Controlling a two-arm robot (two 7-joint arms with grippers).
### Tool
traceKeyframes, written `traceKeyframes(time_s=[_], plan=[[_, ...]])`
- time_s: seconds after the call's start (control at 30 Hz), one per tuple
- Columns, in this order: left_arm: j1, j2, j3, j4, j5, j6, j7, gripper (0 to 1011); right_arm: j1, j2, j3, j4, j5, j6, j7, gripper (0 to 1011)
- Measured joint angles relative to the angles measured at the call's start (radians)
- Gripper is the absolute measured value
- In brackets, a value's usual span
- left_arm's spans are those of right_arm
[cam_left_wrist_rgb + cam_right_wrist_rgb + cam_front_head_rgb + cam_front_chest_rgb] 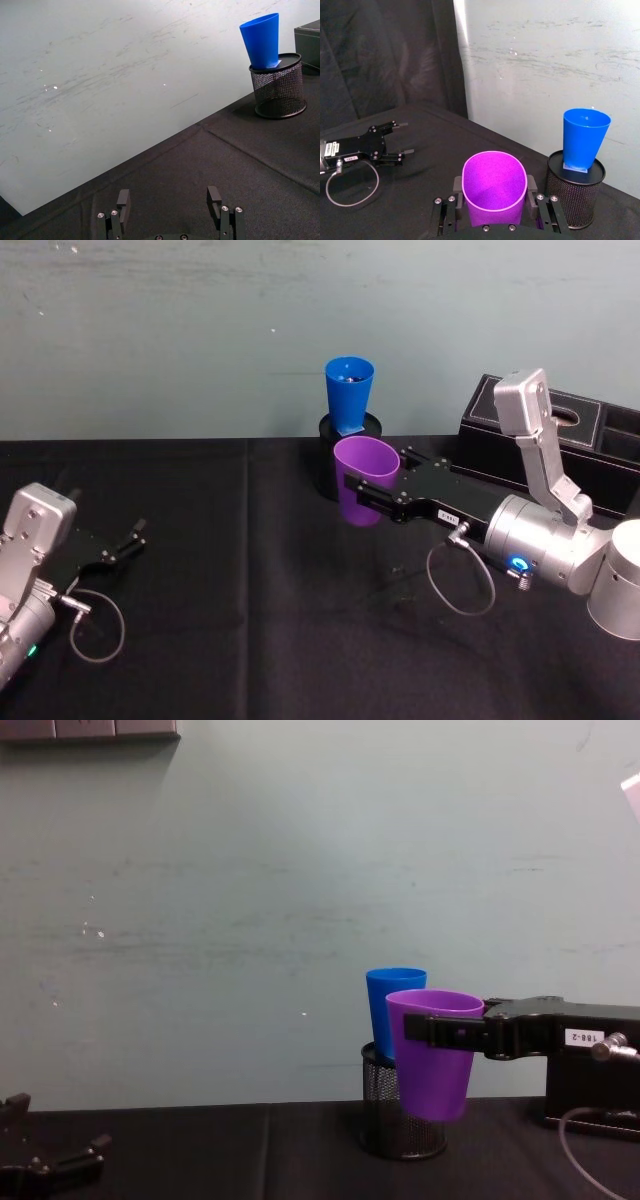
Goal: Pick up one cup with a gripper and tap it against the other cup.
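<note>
With my right gripper (365, 490) jaws clamped on the purple tumbler (364, 480), I'd nudge it gently toward 12 o'clock until its rim kisses the blue tumbler (348, 395) perched on the mesh pen holder (400, 1116), while my left gripper (128, 540) idles wide open at 9 o'clock.

Purple cup (364, 480) upright, lifted, just before blue cup (348, 392) on mesh holder (350, 430)
</note>
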Motion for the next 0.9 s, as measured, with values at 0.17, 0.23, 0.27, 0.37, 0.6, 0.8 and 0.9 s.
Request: traceKeyframes(time_s=[0.17, 0.23, 0.27, 0.37, 0.6, 0.8, 0.9], plan=[[0.000, 0.000, 0.000, 0.000, 0.000, 0.000, 0.000, 1000, 0.000, 0.000, 0.000, 0.000, 0.000, 0.000, 0.000, 715], [0.000, 0.000, 0.000, 0.000, 0.000, 0.000, 0.000, 1000, 0.000, 0.000, 0.000, 0.000, 0.000, 0.000, 0.000, 715], [0.000, 0.000, 0.000, 0.000, 0.000, 0.000, 0.000, 1000, 0.000, 0.000, 0.000, 0.000, 0.000, 0.000, 0.000, 715], [0.000, 0.000, 0.000, 0.000, 0.000, 0.000, 0.000, 1000, 0.000, 0.000, 0.000, 0.000, 0.000, 0.000, 0.000, 715], [0.000, 0.000, 0.000, 0.000, 0.000, 0.000, 0.000, 1000, 0.000, 0.000, 0.000, 0.000, 0.000, 0.000, 0.000, 715], [0.000, 0.000, 0.000, 0.000, 0.000, 0.000, 0.000, 1000, 0.000, 0.000, 0.000, 0.000, 0.000, 0.000, 0.000, 715], [0.000, 0.000, 0.000, 0.000, 0.000, 0.000, 0.000, 1000, 0.000, 0.000, 0.000, 0.000, 0.000, 0.000, 0.000, 715]])
